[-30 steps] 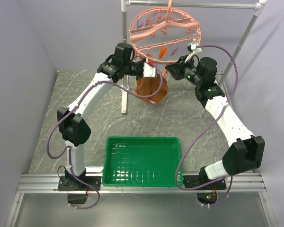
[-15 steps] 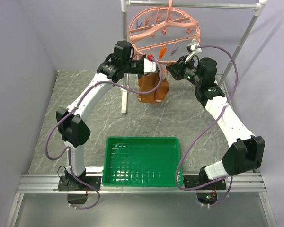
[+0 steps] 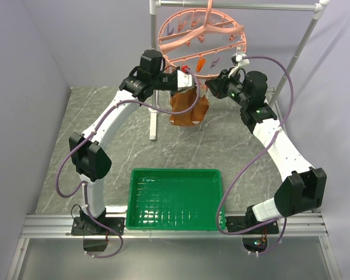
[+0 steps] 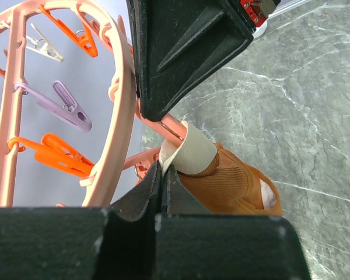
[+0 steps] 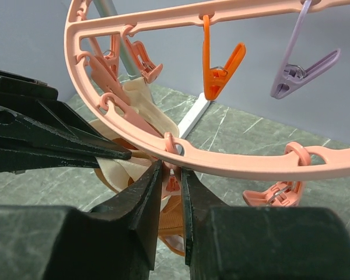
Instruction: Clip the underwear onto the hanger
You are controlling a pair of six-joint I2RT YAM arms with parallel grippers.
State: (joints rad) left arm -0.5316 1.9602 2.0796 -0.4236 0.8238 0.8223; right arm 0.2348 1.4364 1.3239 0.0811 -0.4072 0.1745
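Note:
The rust-orange underwear hangs just under the near rim of the round salmon-pink hanger. My left gripper is shut on its cream waistband and holds it up against the ring. In the right wrist view my right gripper is opening around a pink clothespin that dangles from the ring, right beside the waistband. The clip's tip is hidden behind my fingers. In the top view the right gripper sits at the ring's near right.
The hanger hangs from a grey metal rack, whose post stands just left of the underwear. Orange and purple clothespins dangle from the ring. A green tray lies near the front of the marble table.
My left gripper has lifted the underwear up and slightly right, closer under the hanger's rim. The right gripper has stayed at the ring.

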